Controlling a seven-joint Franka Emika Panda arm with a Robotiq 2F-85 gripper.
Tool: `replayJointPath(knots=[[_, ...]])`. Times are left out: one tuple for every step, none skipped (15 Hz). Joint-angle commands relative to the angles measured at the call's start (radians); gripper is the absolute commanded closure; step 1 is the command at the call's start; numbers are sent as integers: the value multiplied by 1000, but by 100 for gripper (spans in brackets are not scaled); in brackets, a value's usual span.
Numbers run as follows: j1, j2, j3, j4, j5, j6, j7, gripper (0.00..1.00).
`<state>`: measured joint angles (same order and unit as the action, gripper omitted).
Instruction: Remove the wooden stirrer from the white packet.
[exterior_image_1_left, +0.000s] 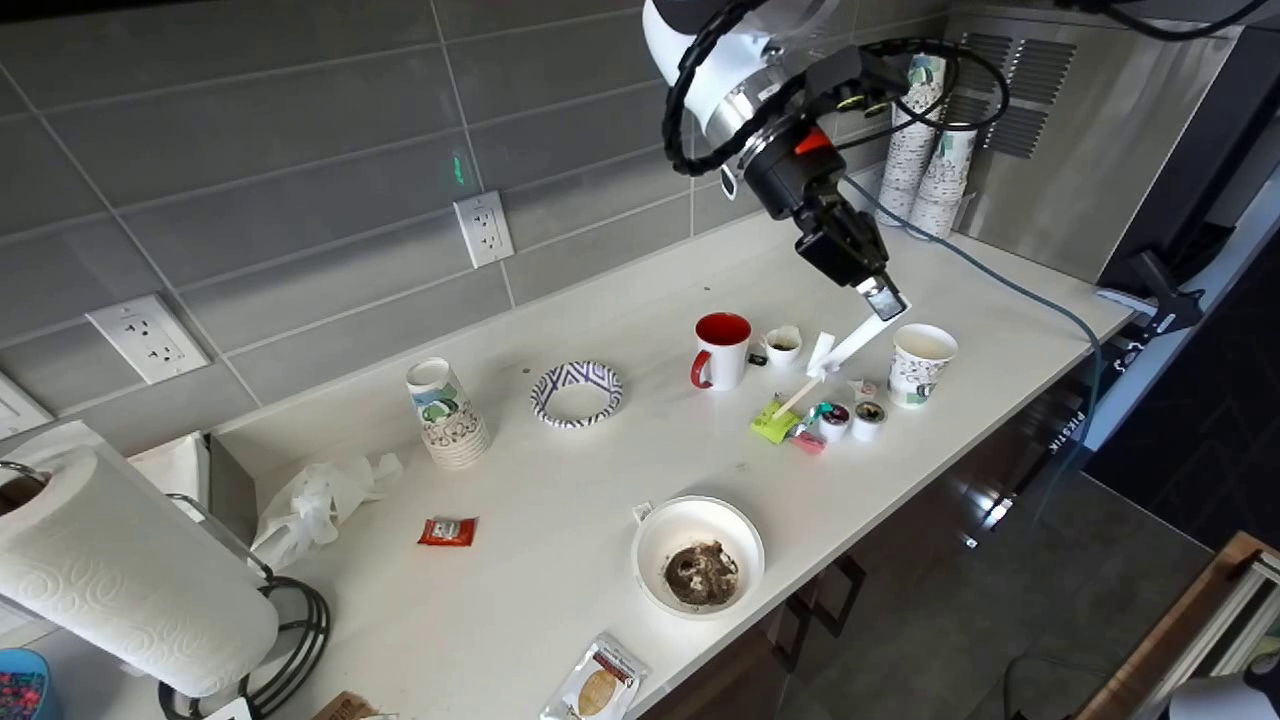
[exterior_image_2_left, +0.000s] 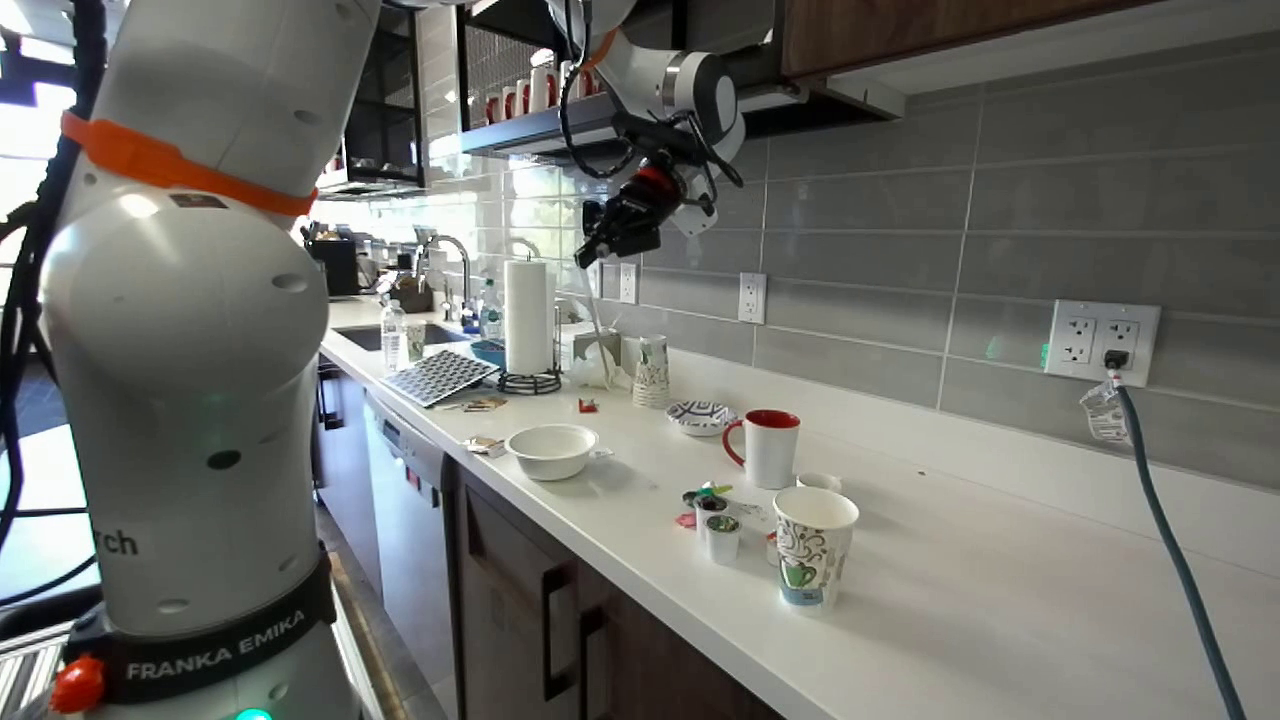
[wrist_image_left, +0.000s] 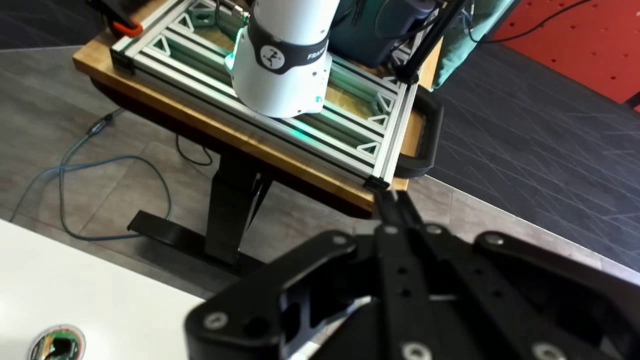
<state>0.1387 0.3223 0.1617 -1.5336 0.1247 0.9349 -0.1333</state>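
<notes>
1. One white packet (exterior_image_1_left: 858, 338) is clamped at its upper end by the gripper (exterior_image_1_left: 884, 300) in an exterior view; the wooden stirrer (exterior_image_1_left: 796, 398) slants bare from its lower end. A loose white flap (exterior_image_1_left: 821, 350) there might snag it.
2. Also in an exterior view, both dangle, nothing bracing the free end — a jerk could fling the stick off the counter (exterior_image_2_left: 1000, 590).
3. In the wrist view the fingers (wrist_image_left: 392, 255) meet, packet hidden; if they pinch wood through paper, pulling may tear only the sleeve.
</notes>
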Motion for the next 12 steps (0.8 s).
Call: replayJointPath(knots=[[20,15,-12,33,50,-62,111,100],[22,13,-14,32,64,-67,139,100],[25,11,-16,34,74,-72,170,100],[27,6,-19,33,89,-71,205,100],[30,5,-22,34,102,-70,235,100],[25,4,-16,36,130,-55,211,100],[27,2,-16,37,141,-53,220,100],[29,-5,-23,37,145,-56,252,100],[34,-3,-30,39,151,-75,310,100],[31,2,-22,41,164,-64,269,100],[29,-1,-18,40,173,-49,240,100],[37,1,-28,46,169,-81,316,100]])
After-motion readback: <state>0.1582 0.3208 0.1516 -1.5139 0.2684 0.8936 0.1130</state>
